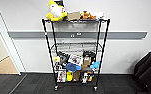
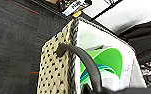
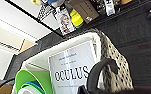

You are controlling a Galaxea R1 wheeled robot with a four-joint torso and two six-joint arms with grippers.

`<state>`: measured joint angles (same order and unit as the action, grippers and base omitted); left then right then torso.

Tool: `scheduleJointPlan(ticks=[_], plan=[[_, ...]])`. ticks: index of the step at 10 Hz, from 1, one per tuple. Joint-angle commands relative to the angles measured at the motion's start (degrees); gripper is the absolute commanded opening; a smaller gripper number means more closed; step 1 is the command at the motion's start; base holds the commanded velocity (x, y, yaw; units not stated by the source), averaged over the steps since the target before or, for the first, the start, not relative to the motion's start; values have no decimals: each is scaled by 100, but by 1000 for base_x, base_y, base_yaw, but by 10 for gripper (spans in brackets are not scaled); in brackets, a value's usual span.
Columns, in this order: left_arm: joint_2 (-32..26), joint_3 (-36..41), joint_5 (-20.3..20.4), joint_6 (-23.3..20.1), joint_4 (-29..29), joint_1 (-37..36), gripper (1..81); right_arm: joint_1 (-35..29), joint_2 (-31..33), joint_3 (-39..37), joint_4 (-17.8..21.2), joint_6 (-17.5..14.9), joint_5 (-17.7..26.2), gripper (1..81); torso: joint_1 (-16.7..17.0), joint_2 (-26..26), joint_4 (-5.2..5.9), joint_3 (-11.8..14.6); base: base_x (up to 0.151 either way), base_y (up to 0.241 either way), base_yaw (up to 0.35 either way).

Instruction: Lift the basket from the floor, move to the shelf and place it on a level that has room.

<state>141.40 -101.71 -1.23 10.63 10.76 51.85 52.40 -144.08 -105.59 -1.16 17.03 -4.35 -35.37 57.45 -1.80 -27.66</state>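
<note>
A: What's the room like?

B: A white wall (image 1: 131, 17) with a grey rail (image 1: 126, 35) fills the head view, and dark grey carpet (image 1: 28, 86) runs along the bottom. At the far left edge there's a strip of tan wood floor (image 1: 3, 67).

A: And the shelf?

B: The shelf (image 1: 76, 52) stands in the middle of the frame against the wall, black wire on small casters. On its top tier, at the upper middle, sit a yellow plush (image 1: 55, 11) and a brown box (image 1: 73, 15). The tier below it (image 1: 76, 46) looks bare. The lower tiers are crowded with packets and boxes.

A: Where is the basket?

B: It shows in both wrist views. In the left wrist view the basket (image 2: 56, 65) is close to the camera, with a speckled cream side, a dark braided rim and a dark handle (image 2: 83, 60) arching over it. The carpet lies behind it. Whether it is off the floor, I cannot tell.

A: Anything inside?

B: In the right wrist view, a white box (image 3: 72, 68) printed "OCULUS" and something green (image 3: 33, 80) beside it.

A: The jaws?

B: I cannot tell for either arm; the fingers can't be made out.

A: Anything else?

B: Something dark and bulky (image 1: 148, 70) at the right edge of the head view.
</note>
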Motion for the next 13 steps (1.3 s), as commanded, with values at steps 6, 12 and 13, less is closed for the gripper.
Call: scheduleJointPlan(ticks=[6, 12, 13], plan=[[-797, 1285, 545, 27, 66, -469, 10, -497, 562, 1024, -69, -7, -294, 10, 944, -1463, 0, 76, 0, 0, 0], [-850, 1478, 589, 36, 57, -504, 10, -497, 843, 1402, -69, -7, -400, 10, 1699, -2625, 0, 78, 0, 0, 0], [-867, 1522, 589, 36, 57, -504, 10, -497, 852, 1411, -69, -7, -391, 10, 1827, -2822, 0, 78, 0, 0, 0]])
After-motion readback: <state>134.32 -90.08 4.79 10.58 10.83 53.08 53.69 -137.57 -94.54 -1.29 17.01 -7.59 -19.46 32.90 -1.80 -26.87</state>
